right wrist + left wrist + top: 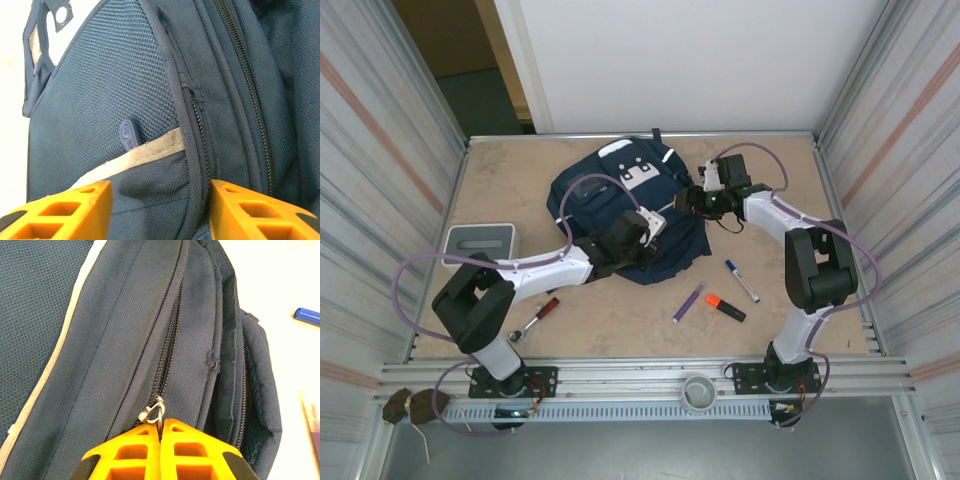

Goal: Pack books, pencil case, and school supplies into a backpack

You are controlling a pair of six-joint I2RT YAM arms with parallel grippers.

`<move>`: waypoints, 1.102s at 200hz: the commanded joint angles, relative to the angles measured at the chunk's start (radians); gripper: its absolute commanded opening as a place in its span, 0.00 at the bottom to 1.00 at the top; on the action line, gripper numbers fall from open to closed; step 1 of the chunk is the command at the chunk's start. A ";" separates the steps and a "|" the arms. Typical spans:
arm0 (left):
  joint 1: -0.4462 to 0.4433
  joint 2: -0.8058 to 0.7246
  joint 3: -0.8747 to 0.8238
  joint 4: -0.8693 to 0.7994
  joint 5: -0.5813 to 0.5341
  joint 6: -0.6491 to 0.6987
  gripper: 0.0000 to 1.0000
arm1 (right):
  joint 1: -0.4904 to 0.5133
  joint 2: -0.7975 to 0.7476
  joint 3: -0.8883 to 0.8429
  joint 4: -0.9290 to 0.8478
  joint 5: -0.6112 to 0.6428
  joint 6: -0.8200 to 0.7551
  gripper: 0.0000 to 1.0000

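Though illegibly small, white patch (616, 149) on backpack (595, 205).

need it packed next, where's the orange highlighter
Top view: the orange highlighter lies right of centre, right of the purple pen, below the white marker.

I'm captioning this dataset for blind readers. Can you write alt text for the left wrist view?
Two yellow fingers, pressed together, pinch the metal zipper pull of a navy backpack, whose zip runs open up the fabric. A blue marker cap lies on the pale table at upper right.
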 commanded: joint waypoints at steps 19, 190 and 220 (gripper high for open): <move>-0.004 -0.033 -0.029 0.003 -0.044 0.009 0.00 | 0.011 0.010 0.000 0.036 -0.009 0.025 0.18; 0.330 -0.302 -0.315 -0.019 -0.111 -0.059 0.00 | -0.059 -0.005 0.049 -0.097 -0.036 -0.149 0.00; 0.330 -0.188 -0.210 -0.036 -0.120 -0.020 0.16 | -0.056 0.016 0.076 -0.114 -0.068 -0.162 0.00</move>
